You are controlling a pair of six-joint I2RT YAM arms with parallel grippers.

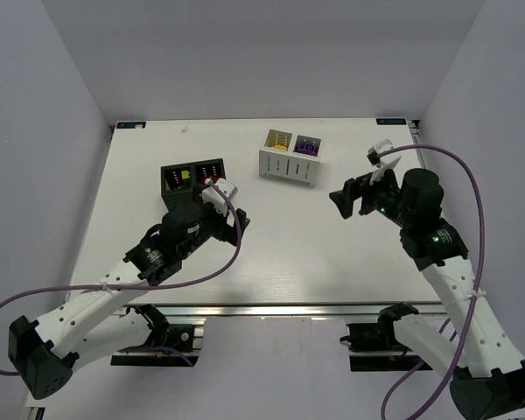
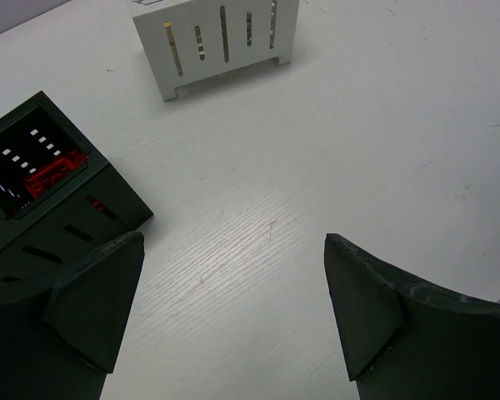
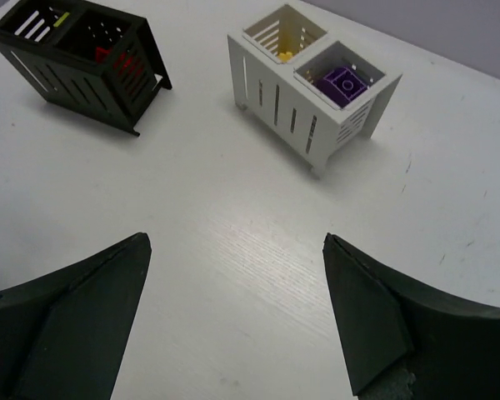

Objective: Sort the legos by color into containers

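Both pairs of fingers stand spread wide and hold nothing. The left gripper (image 2: 229, 250) hangs over bare white tabletop (image 1: 289, 254) just to the right of the black box (image 1: 192, 179), with its left finger (image 2: 96, 300) close to that box's near corner, though whether they touch cannot be told. The right gripper (image 3: 235, 250) hovers well out on the right side of the tabletop, pointing left toward the middle, with only bare surface between its fingers (image 3: 375, 317). The black box sits left of centre, turned a little askew. Its left cell shows a lime green lego (image 1: 184, 178) and its right cell holds a red lego (image 2: 54, 177), which is seen from above in the left wrist view and through the slotted wall in the right wrist view. The white box (image 1: 290, 157) stands farther back and to the right of the black one, well apart from it and likewise at a slight angle. Its left cell holds yellow legos (image 3: 287, 48), whose number cannot be told, and its right cell holds a purple lego (image 3: 343, 83) lying hollow underside up. Both boxes stand upright on the tabletop, slotted walls toward the arms.
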